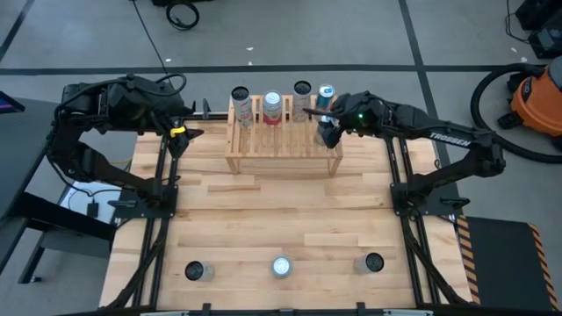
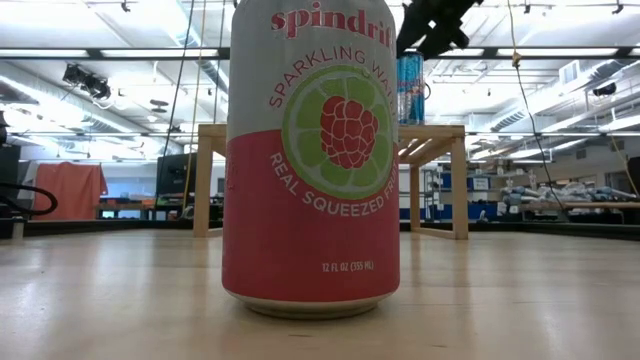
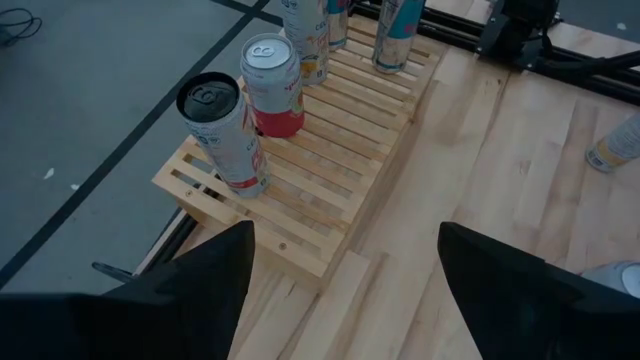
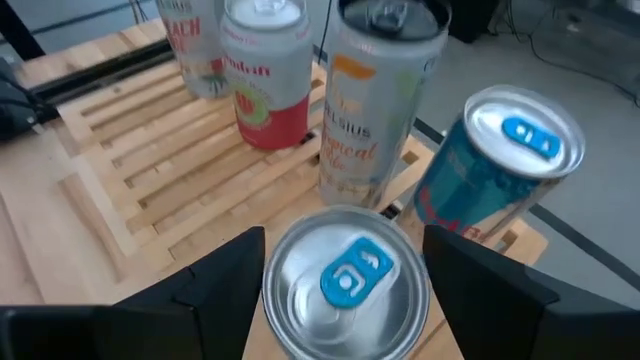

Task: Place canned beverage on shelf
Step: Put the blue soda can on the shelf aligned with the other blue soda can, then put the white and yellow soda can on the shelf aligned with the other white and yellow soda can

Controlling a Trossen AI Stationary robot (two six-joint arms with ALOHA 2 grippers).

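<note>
While my right tool [image 4: 345, 275] holds a silver-topped can [image 4: 345, 285] with fingers closed on its sides, four more cans stand just beyond it on the shelf [image 1: 283, 140]. Three cans sit on the counter [image 1: 281, 211] near its front edge. Only the low view shows the nearest one's [image 2: 312, 160] raspberry label. My left tool [image 3: 345, 270] hangs open beside the shelf.

The shelf [image 1: 283, 147] is a pale wooden rack with a slatted top, at the far edge of the table. A silver can with a blue tab [image 4: 345, 290] stands upright on its right end, just beside four other upright cans [image 1: 271, 106].
</note>
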